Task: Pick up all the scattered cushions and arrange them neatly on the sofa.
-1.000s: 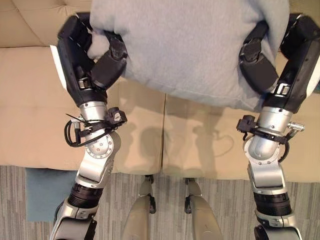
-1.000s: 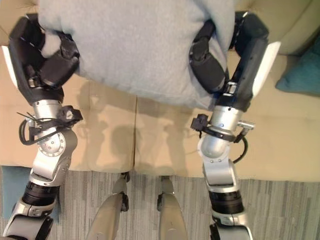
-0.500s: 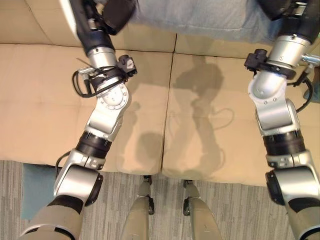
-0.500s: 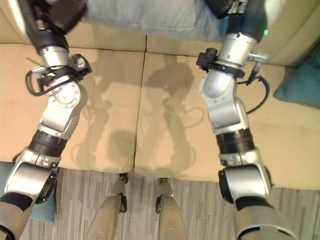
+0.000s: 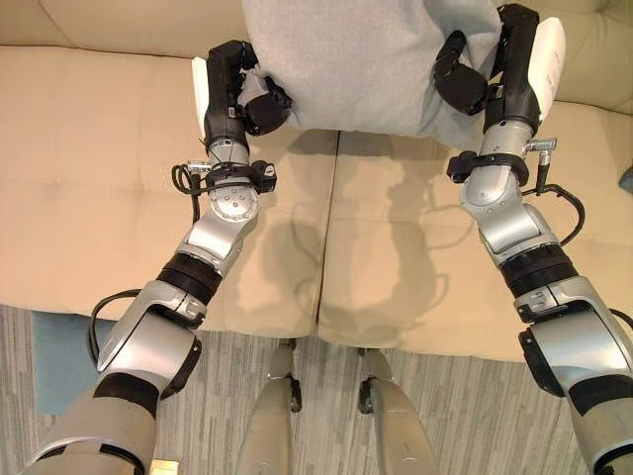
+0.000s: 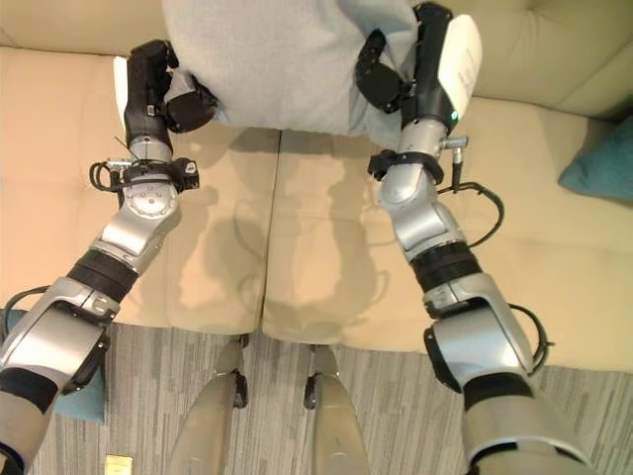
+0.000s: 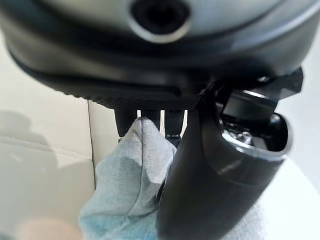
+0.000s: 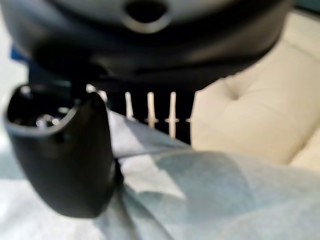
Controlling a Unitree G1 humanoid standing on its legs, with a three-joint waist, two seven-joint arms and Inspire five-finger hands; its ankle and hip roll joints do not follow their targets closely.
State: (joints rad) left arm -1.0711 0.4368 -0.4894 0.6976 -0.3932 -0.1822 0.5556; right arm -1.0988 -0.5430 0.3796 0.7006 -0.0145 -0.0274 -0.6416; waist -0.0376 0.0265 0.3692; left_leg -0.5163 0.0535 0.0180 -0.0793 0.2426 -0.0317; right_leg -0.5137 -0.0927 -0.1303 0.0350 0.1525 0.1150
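Left eye view shows grey striped carpet point(image 5: 475, 396) nearest, with a blue-grey soft thing point(image 5: 54, 346) lying on it at the left, beside the front edge of the beige upholstered sofa point(image 5: 89, 198). Farther in, above the seat cushions, both arms hold a large light grey fabric cushion point(image 5: 366, 59) against the backrest. The left hand point(image 5: 242, 94) pinches its left edge between thumb and fingers, and the right hand point(image 5: 485, 69) likewise clamps its right edge. A teal cushion point(image 6: 603, 163) lies on the seat at far right.
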